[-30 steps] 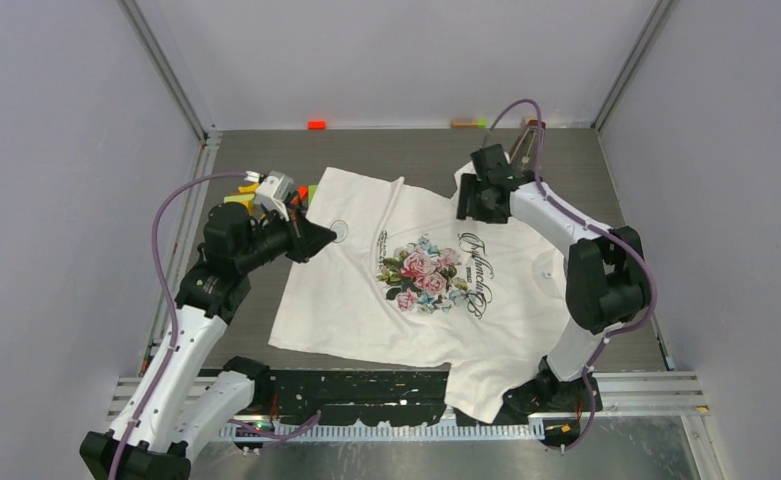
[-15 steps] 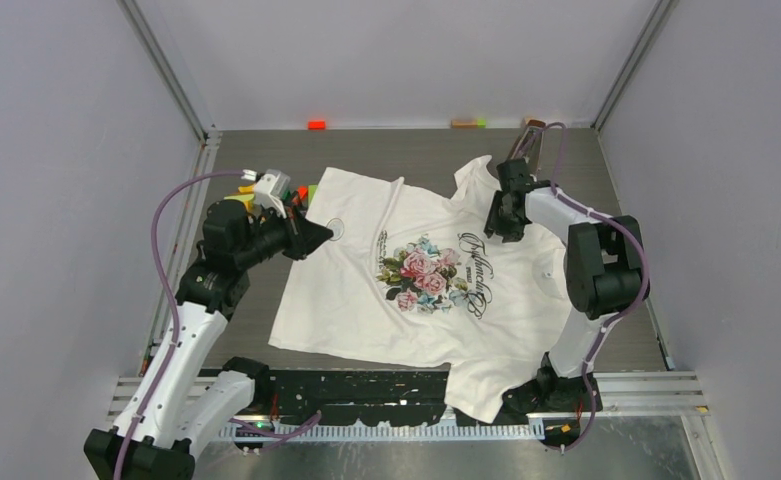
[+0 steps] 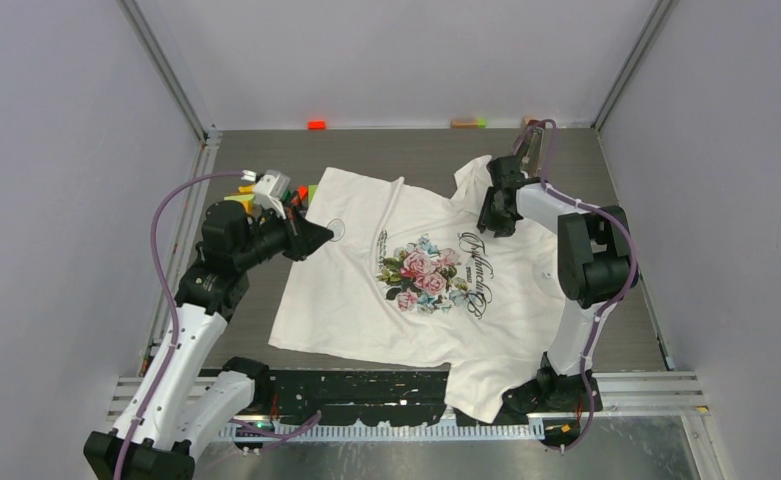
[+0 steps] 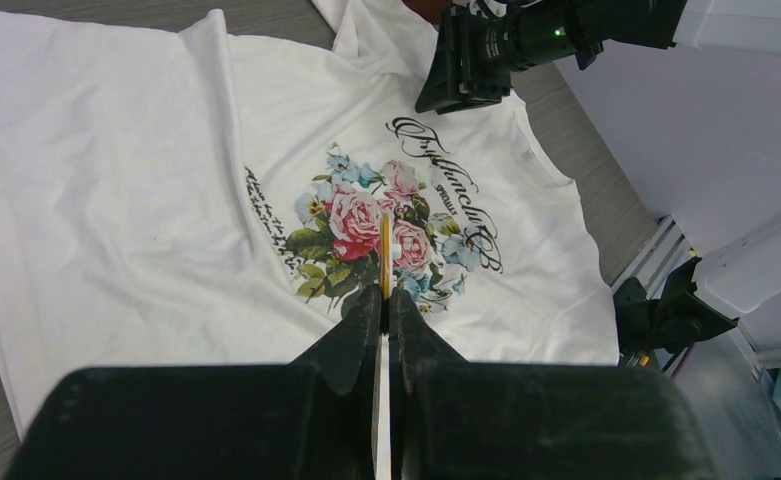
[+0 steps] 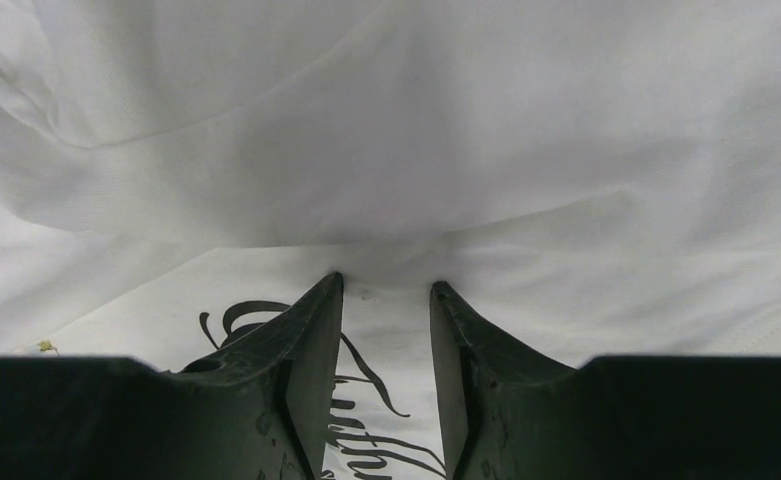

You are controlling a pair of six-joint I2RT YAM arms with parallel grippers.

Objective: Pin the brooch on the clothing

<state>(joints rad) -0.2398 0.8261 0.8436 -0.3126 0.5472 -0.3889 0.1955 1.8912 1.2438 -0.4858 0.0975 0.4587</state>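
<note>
**A:** Top external view first: where was the T-shirt?

**B:** It lay print-up across the middle of the grey surface. One part hung over the near edge, and a far corner lay in a fold by the right arm

**A:** And the brooch?

**B:** The brooch, small and round, sat at the tips of the left jaws, over the side of the shirt nearest that arm. I couldn't tell whether it touched the cloth. From the left wrist those jaws were fully closed, with only a thin gold sliver showing between them

**A:** The right jaws?

**B:** About half closed, with only flat white cloth showing between the tips and a raised fold beyond them. They were still closing, with no hold on the shirt yet

**A:** How would the two things handle?

**B:** I'd judge the cotton light, limp and quick to slide or wrinkle, so it's best pinched at a fold near the pinning spot to keep it taut. The brooch seemed small, stiff and easily twisted, so it's better held by its rim, with the pin free
</note>
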